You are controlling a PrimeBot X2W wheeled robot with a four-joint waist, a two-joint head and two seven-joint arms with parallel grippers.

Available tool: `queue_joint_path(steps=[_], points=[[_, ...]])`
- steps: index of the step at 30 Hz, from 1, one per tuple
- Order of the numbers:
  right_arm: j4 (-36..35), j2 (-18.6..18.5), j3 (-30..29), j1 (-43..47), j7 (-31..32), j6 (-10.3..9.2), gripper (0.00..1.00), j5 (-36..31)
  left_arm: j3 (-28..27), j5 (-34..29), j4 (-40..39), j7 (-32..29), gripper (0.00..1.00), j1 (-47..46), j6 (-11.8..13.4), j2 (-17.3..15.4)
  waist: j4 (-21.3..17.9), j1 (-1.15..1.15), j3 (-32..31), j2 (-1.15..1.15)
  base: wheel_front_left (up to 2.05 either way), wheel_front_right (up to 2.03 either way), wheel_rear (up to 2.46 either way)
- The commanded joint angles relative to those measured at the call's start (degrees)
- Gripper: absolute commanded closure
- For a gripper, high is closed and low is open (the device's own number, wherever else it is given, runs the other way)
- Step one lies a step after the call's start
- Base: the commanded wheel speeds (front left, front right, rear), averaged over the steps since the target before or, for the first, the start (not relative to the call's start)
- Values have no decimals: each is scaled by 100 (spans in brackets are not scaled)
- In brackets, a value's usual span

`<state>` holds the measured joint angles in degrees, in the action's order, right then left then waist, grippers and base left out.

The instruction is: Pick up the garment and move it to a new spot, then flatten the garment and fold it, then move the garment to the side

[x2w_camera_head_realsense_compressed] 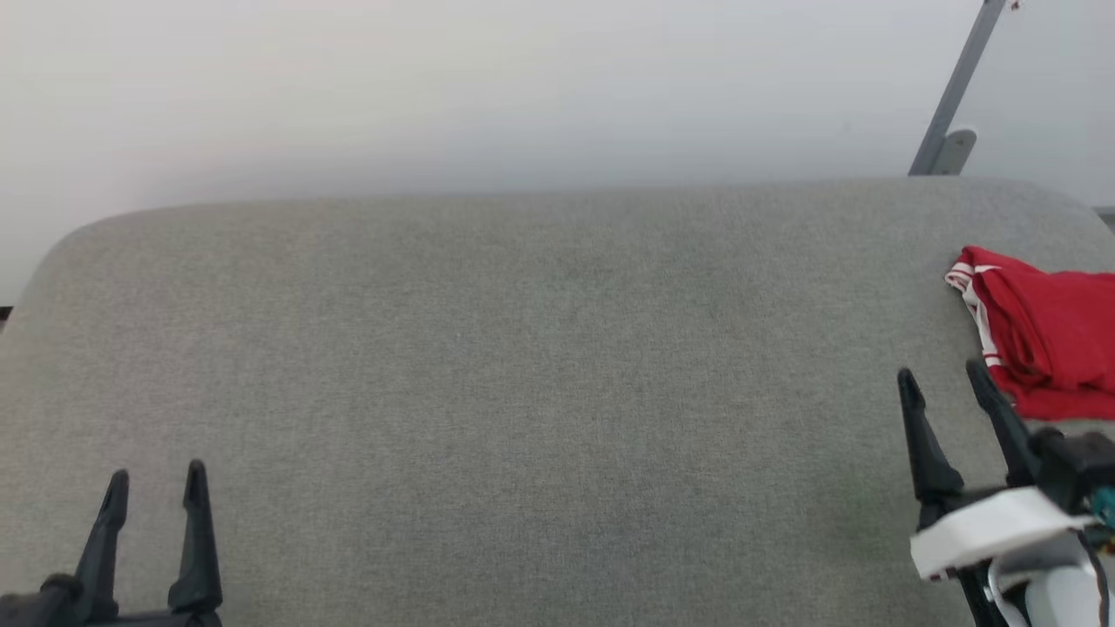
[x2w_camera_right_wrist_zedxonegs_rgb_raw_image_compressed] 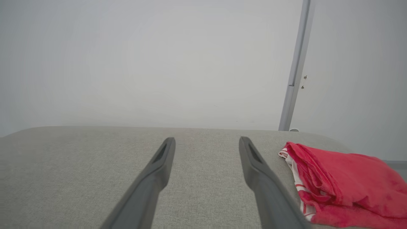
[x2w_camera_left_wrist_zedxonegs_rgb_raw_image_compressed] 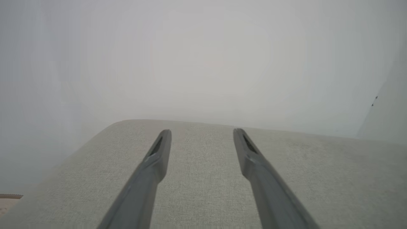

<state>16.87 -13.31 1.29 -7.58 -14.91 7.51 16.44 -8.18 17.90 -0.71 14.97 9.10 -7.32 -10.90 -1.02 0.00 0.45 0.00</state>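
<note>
The red jersey garment with white-striped trim (x2w_camera_head_realsense_compressed: pixel 1041 335) lies bunched at the right end of the grey woven-fabric padded surface (x2w_camera_head_realsense_compressed: pixel 523 348), partly cut off by the head view's border. The right gripper (x2w_camera_head_realsense_compressed: pixel 942 373) is positioned just beside it, jaws spread and empty. The left gripper (x2w_camera_head_realsense_compressed: pixel 157 472) is well apart, likewise spread and empty. If only the top layer is pinched, the bundle may unroll or be dragged over the nearby edge. Loose folds may be snagged by one finger.

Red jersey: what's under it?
The red jersey lies on the grey padded surface, near its right end. Whether anything sits beneath its folds is covered and cannot be seen.
</note>
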Motion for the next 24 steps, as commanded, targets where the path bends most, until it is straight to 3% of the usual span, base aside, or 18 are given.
queue_joint_path(steps=[1,24], points=[[-142,63,-94,181,-25,-4,0,-36,-51,12,-53,27,0,114,-18,35,40,0,-65,0,0,0,0],[-782,669,-499,1218,-27,-4,0,-152,14,88,20,27,0,296,-18,226,103,0,-220,0,0,0,0]])
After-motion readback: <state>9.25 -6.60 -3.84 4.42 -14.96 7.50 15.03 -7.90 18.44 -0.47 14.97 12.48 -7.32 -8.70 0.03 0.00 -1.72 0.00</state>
